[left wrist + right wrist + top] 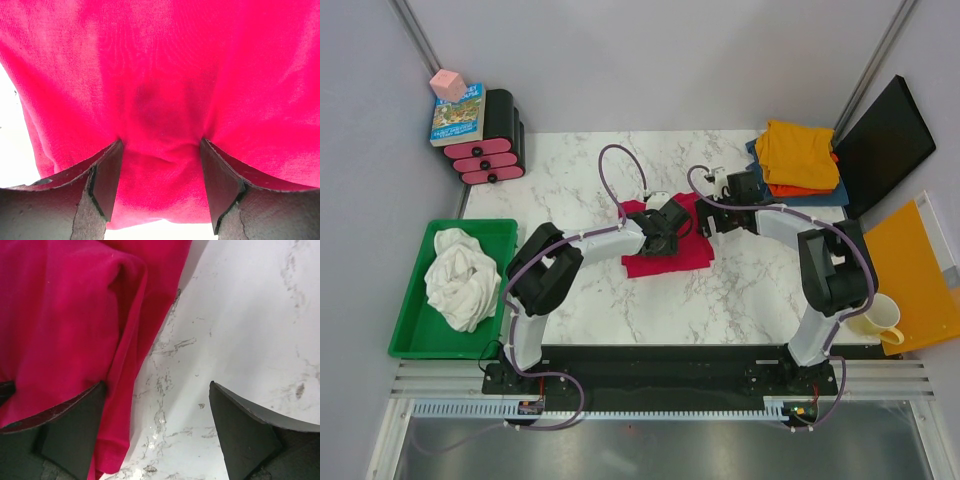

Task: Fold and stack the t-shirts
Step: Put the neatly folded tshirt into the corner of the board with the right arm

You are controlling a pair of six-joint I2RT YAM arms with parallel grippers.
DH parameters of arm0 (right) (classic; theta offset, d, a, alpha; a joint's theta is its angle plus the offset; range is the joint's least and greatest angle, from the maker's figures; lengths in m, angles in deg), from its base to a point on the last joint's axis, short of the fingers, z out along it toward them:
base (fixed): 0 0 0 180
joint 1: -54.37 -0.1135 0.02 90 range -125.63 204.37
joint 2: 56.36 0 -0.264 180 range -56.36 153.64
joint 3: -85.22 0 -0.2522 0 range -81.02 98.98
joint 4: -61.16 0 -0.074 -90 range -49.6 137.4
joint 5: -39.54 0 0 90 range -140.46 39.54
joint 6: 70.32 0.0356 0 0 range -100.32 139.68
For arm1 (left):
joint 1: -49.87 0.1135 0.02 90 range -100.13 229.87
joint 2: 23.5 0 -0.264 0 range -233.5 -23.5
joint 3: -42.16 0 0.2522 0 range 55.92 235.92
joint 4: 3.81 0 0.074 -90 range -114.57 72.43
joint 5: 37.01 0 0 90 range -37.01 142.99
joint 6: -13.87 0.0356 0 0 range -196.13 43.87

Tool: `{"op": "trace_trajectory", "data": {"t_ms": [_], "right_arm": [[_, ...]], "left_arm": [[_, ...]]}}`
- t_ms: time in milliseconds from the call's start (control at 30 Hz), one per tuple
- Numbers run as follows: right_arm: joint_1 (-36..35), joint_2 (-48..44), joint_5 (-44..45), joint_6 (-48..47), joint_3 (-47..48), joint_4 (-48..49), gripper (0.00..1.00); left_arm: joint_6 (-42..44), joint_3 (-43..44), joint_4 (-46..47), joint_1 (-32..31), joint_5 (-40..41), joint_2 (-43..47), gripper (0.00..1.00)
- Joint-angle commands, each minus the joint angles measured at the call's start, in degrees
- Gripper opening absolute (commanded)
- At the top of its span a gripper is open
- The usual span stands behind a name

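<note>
Your left fingers (107, 182) stand apart, pressed into the red shirt (160, 75), with cloth bunched between them. Your right fingers (75, 430) stand wide apart, one over the shirt's edge, the other over bare desk (250, 315). The shirt lies mid-desk.

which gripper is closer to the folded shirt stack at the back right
Right. The right gripper sits at the red shirt's right edge, toward the stack; the left gripper is over the shirt's middle, farther away.
</note>
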Motion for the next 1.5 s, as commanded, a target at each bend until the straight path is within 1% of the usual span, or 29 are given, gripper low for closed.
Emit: {"op": "trace_trajectory", "data": {"t_ms": [0, 133, 333, 367, 500, 600, 767, 967, 1100, 1267, 1333, 1467], "right_arm": [[-0.2, 2.88, -2.13, 0.89, 0.4, 1.81, 0.91], [-0.2, 3.94, -3.36, 1.51, 0.67, 2.25, 0.91], [0.24, -2.29, 2.25, 3.09, 0.67, 3.13, 0.92], [0.24, -3.0, 2.52, 4.48, 0.75, 3.13, 0.92], [0.24, -5.55, 0.16, 4.85, 2.07, 1.55, 0.92], [0.06, -5.47, -2.39, 5.46, 2.51, 0.58, 0.92], [-0.03, -2.84, -6.25, 6.87, 2.16, -0.21, 0.92], [-0.11, 0.68, -8.37, 6.96, 1.28, 0.5, 0.91], [-0.2, 3.49, -7.5, 6.78, 1.63, 0.49, 0.91], [-0.12, 5.34, -3.19, 5.29, 1.81, -1.34, 0.91], [-0.12, 6.74, -1.27, 4.15, 2.07, -2.75, 0.89], [-0.12, 8.85, -0.64, 3.71, 2.51, -5.39, 0.85]], "left_arm": [[-2.3, 1.16, -2.68, -0.49, 0.84, 1.11, 0.7], [-2.74, 1.17, -2.86, -0.49, 0.75, 1.03, 0.7], [-3.0, 1.08, -3.04, -0.58, 0.66, 0.85, 0.7], [-3.0, 1.08, -3.12, -0.58, 0.75, 0.85, 0.7], [-3.09, 1.43, -3.21, -0.58, 0.84, 0.59, 0.7], [-3.0, 1.78, -3.3, -0.57, 0.58, 0.24, 0.7], [-3.09, 1.95, -3.3, -0.75, 0.23, -0.12, 0.7], [-3.27, 2.13, -3.21, -0.93, -0.04, -0.21, 0.7], [-3.44, 2.22, -3.3, -1.1, -0.04, -0.21, 0.7], [-3.01, 2.48, -3.56, -1.1, 0.4, -0.21, 0.7], [-2.92, 2.74, -3.56, -1.1, 0.58, -0.29, 0.7], [-2.92, 3.1, -3.65, -1.19, 0.58, -0.64, 0.7]]}}
